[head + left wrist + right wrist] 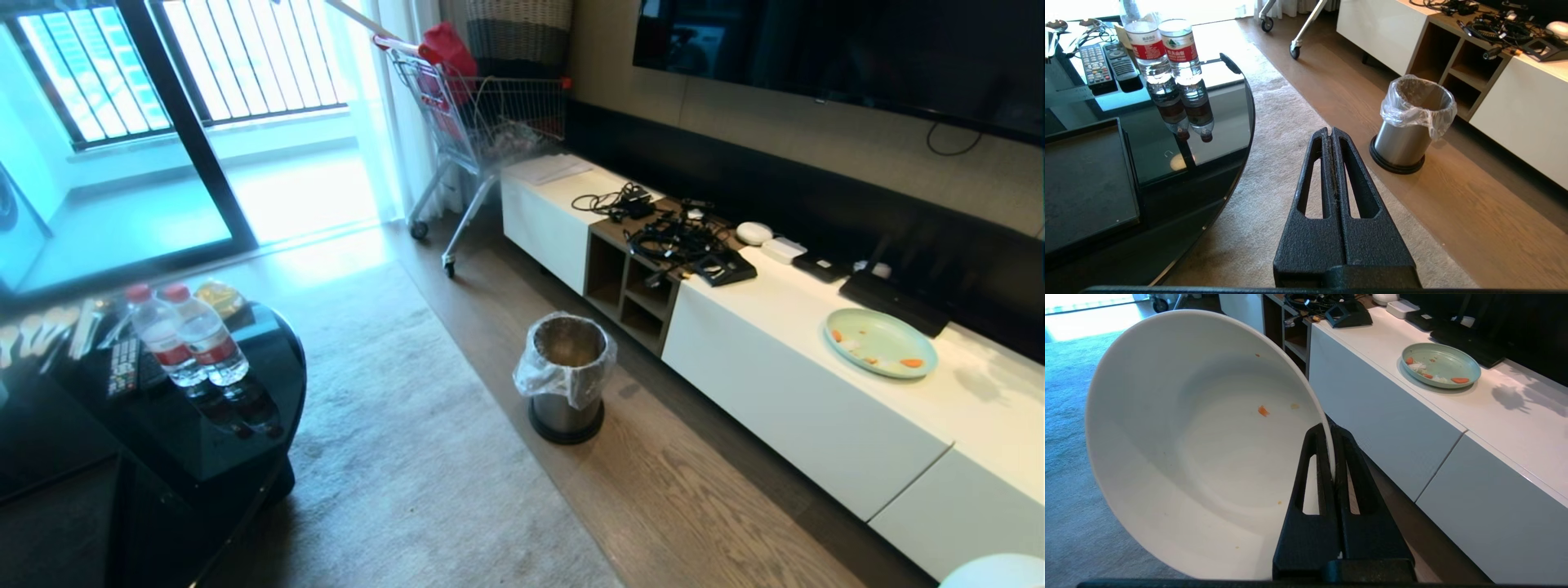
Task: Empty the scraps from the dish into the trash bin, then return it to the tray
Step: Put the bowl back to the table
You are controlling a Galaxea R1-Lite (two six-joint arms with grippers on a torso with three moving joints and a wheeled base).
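Observation:
My right gripper (1329, 430) is shut on the rim of the dish (1200, 445), a deep white bowl held tilted on its side over the carpet beside the white cabinet. Only a tiny orange bit of scraps (1263, 411) and a few specks cling inside. A white curved edge, probably the dish (992, 572), shows at the lower right corner of the head view. The trash bin (565, 376), brushed metal with a clear bag liner, stands on the wood floor by the cabinet, trash bin (1412, 122). The black tray (1081, 183) lies on the glass table. My left gripper (1329, 131) is shut and empty above the carpet.
A pale-green plate (880, 343) with food bits sits on the long white cabinet (784, 384), plate (1440, 365). Cables and devices (678, 237) lie further along it. Two water bottles (192, 335) and remotes (1106, 65) stand on the black glass table (204, 441). A shopping cart (482, 114) is at the back.

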